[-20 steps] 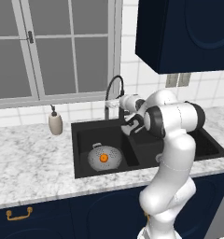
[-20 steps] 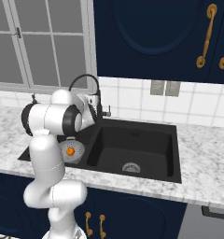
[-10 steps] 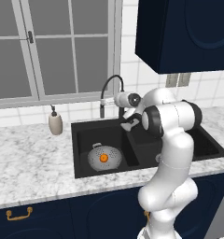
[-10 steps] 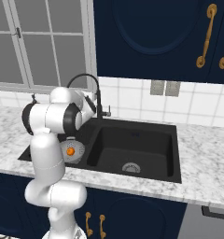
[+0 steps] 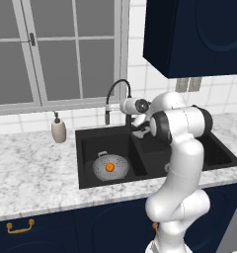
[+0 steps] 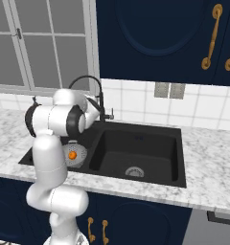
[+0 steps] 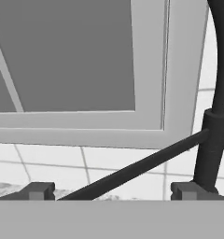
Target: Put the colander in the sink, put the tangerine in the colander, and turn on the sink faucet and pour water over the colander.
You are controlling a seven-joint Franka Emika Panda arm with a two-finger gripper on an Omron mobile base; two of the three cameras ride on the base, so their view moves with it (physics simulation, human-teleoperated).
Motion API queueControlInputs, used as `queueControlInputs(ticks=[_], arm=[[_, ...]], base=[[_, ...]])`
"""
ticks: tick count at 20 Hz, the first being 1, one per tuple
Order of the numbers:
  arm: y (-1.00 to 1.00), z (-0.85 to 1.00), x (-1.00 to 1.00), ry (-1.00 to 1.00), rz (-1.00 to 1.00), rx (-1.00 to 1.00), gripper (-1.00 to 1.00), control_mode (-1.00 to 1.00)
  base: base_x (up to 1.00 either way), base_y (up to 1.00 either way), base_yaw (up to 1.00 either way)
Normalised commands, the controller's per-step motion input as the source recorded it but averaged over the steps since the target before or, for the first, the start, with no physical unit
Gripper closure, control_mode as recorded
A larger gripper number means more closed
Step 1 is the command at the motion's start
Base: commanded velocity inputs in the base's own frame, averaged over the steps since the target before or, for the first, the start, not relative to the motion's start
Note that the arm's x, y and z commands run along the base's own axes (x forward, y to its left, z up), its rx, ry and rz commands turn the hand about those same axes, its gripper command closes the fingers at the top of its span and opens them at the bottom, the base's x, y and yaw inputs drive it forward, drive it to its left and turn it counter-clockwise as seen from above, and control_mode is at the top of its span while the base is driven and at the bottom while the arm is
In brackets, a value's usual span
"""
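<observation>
Colander [image 5: 110, 167] seated in the left basin of the sink [image 5: 86, 148], near the front wall, upright. Tangerine [image 5: 109, 167] resting inside the colander at its centre; likewise seen from the right base view — colander [image 6: 76, 154] partly hidden behind the arm, tangerine [image 6: 72, 154] in it.

Sink faucet [image 5: 117, 95] mounted at the back edge of the sink, at the divider between basins, spout arching toward the left basin. No water visible at the spout.

Gripper [image 7: 113, 191] raised at the faucet spout, above the back edge of the sink. Fingers [image 7: 38, 191] spread wide — released, nothing grasped. In the hand view, thin faucet arm [image 7: 146, 163] running diagonally between the fingertips, faucet column [image 7: 213, 144] just beside the right fingertip; contact cannot be determined.

Soap dispenser [image 5: 58, 130] standing on the counter [image 5: 26, 173] at its back edge, left of the sink, near the window [image 5: 51, 49].
</observation>
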Motion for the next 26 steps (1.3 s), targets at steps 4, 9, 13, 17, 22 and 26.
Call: queueControlInputs(ticks=[4,9,13,17,22,26], arm=[[0.24,0.0,0.56,0.14,-0.12,0.0,-1.0,-1.0],[0.27,0.0,0.65,0.22,-0.12,0.0,-1.0,-1.0],[-0.05,0.1,0.09,0.3,-0.17,0.0,-1.0,-1.0],[-0.19,0.41,-0.29,0.33,-0.24,0.02,-1.0,-1.0],[-0.3,0.4,-0.45,0.26,-0.26,0.0,-1.0,-1.0],[-0.35,0.27,-0.54,0.19,-0.3,0.0,-1.0,-1.0]], base=[[0.0,0.0,0.0],[0.0,0.0,0.0],[0.0,0.0,0.0],[0.0,0.0,0.0],[0.0,0.0,0.0],[0.0,0.0,0.0]])
